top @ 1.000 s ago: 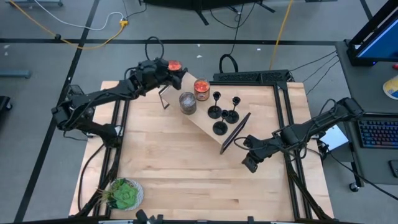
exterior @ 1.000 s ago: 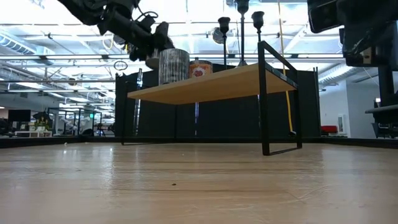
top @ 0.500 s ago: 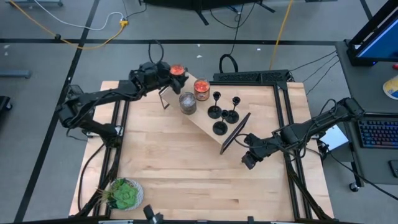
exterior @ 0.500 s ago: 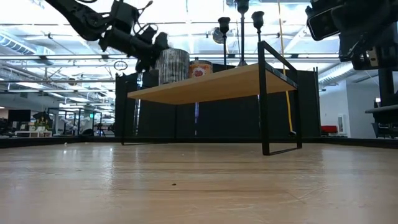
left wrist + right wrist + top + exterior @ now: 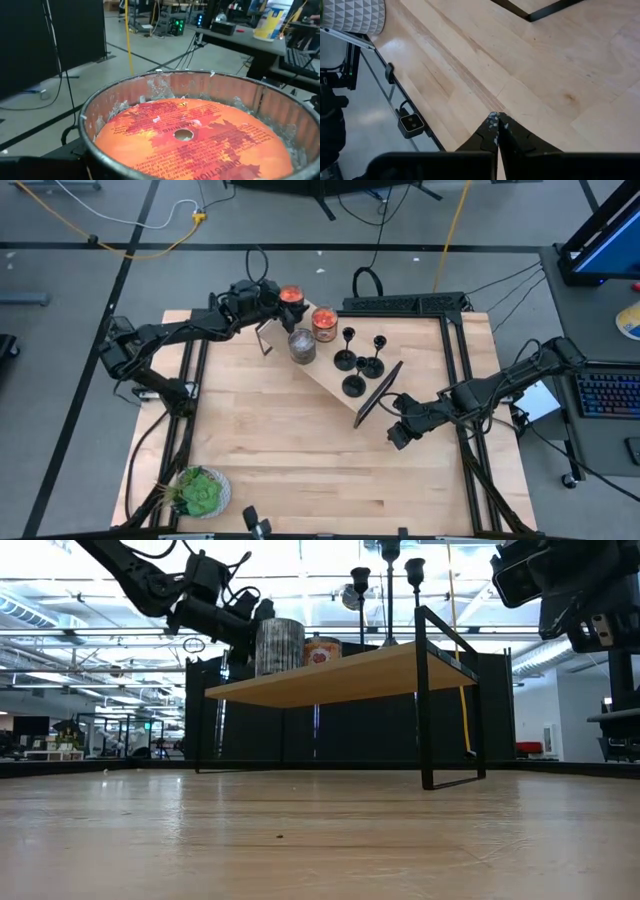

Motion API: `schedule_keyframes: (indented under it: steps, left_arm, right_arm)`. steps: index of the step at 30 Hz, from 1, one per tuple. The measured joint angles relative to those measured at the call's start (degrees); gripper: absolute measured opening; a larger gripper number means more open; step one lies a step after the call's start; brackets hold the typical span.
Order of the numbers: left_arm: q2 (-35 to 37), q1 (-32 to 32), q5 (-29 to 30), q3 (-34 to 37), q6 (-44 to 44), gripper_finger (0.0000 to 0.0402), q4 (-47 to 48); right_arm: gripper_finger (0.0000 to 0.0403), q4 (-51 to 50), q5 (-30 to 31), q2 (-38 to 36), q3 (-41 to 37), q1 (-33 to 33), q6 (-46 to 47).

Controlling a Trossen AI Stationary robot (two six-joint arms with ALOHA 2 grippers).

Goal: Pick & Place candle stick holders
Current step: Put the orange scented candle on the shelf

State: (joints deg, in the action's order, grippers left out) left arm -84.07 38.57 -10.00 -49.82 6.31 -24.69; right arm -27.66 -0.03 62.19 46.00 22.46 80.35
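Note:
Three small matte-black candle stick holders (image 5: 347,350), (image 5: 372,361), (image 5: 354,385) stand on their round bases on a low wooden shelf (image 5: 325,375). In the low view their cups (image 5: 360,580) rise above the shelf top. My left gripper (image 5: 268,298) is at the shelf's far left end, shut on a round jar with an orange-red top (image 5: 291,295), which fills the left wrist view (image 5: 190,132). My right gripper (image 5: 398,436) is shut and empty (image 5: 496,125), above the table to the right of the shelf's near end. My left gripper holds the orange-topped jar by its side wall (image 5: 281,297), coming about level from the table's left. The jar stays upright, top up. The jar itself hides the fingers in the wrist view. I cannot tell whether the jar rests on the shelf or hangs just above it.
A grey cylindrical jar (image 5: 302,345) and a second orange-topped jar (image 5: 324,323) stand on the shelf between my left gripper and the holders. A green plant in a pot (image 5: 200,492) sits at the near left corner. The shelf's black frame (image 5: 378,392) edges its right end.
My left gripper has carried the orange-topped jar a little toward the table's right edge, closer to the other jars. The jar has stayed upright.

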Motion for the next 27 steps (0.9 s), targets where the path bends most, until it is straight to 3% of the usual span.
schedule_keyframes:
  steps: [13,19,27]
  left_arm:
    - [0.07,-0.39,-0.54,-0.04,2.31,0.0346,3.84]
    - [0.13,-0.46,2.04,-0.12,3.18,0.0381,4.59]
    - [0.13,-0.39,2.16,-0.13,3.61,0.0388,4.72]
  right_arm:
    - [0.0000,0.00,-0.14,0.00,0.01,-1.95,-1.71]
    - [0.0000,0.02,-1.53,0.00,0.02,-2.19,-1.96]
    - [0.0000,0.02,-1.55,0.00,0.02,-2.19,-2.18]
